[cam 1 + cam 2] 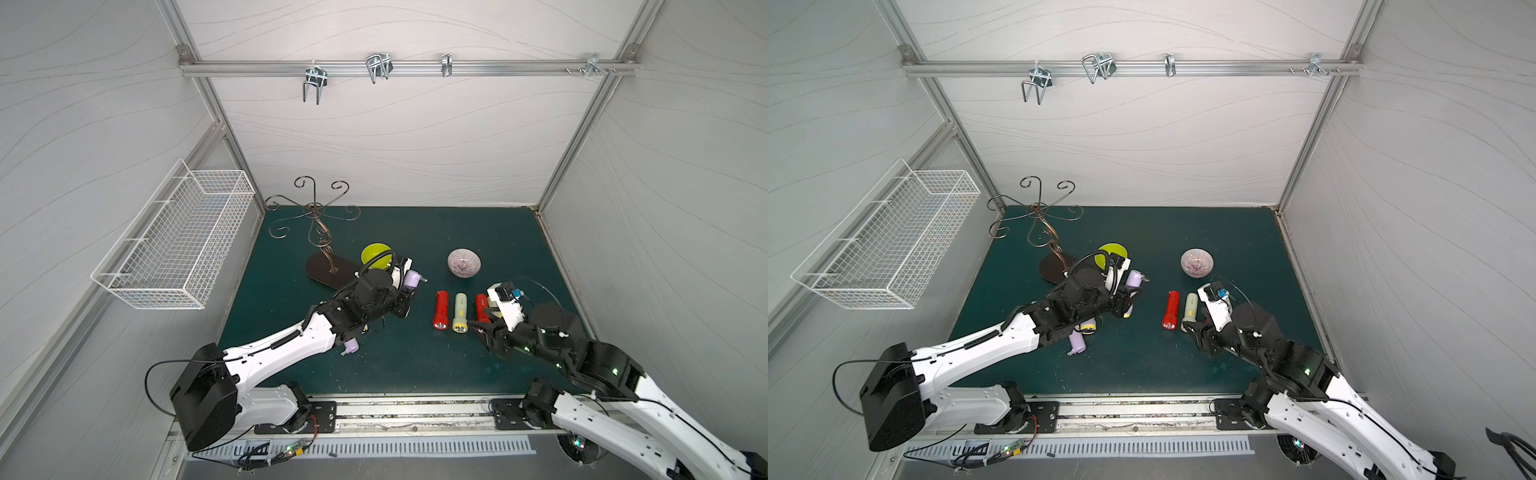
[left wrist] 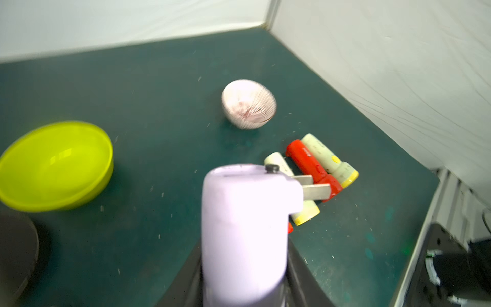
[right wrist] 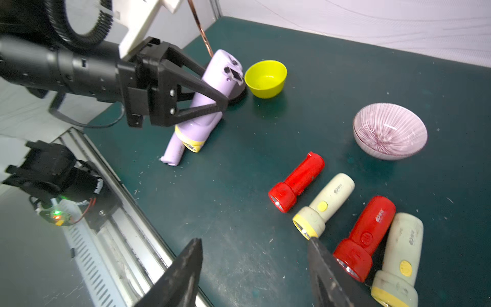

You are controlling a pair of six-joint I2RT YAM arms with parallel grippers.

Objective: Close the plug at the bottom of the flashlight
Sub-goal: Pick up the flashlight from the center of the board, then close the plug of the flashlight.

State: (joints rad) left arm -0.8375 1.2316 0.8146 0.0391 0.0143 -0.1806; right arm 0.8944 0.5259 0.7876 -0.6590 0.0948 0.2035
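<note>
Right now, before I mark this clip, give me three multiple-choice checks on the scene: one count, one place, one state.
1. How many red flashlights lie on the mat? A one, B two, C four.
2. The striped bowl sits: A on bare mat, apart from the yellow bowl; B inside the yellow bowl; C on the red flashlights.
3. On the purple flashlight in the left gripper, the plug prongs are: A sticking out, B folded flush, C broken off.
Answers: 1 B, the right wrist view shows two red ones in the row. 2 A, mat shows all round it. 3 A, both metal prongs jut from its end.
</note>
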